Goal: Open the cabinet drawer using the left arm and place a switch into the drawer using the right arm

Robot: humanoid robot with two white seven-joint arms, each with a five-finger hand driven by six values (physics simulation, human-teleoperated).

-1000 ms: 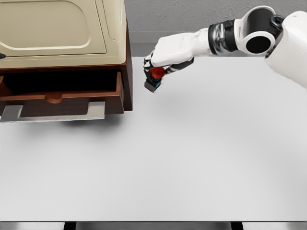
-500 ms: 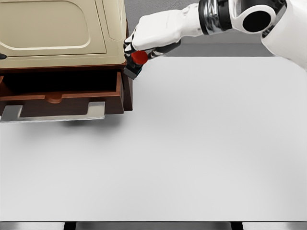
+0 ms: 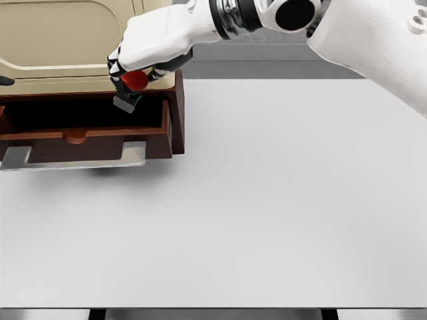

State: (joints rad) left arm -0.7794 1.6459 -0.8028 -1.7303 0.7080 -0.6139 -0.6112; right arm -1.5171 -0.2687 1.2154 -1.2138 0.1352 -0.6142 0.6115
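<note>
A wooden cabinet [image 3: 177, 113] with a cream top stands at the upper left of the white table. Its drawer [image 3: 80, 137] is pulled out, showing a dark inside, a round knob and a metal strip under the front. My right hand [image 3: 137, 63] reaches in from the upper right and is shut on the switch [image 3: 131, 88], a red round button on a dark base. The switch hangs over the right part of the drawer opening, just below the cabinet top's front edge. Of the left arm only a dark fingertip shows, at the left edge.
The cream cabinet top [image 3: 73, 40] overhangs the drawer. A small dark thing [image 3: 4, 81] pokes in at the left edge. The white table [image 3: 280, 200] stretches to the right and front of the cabinet.
My right hand has carried the switch up and to the left, from beside the cabinet's right side to above the open drawer. The drawer has not moved.
</note>
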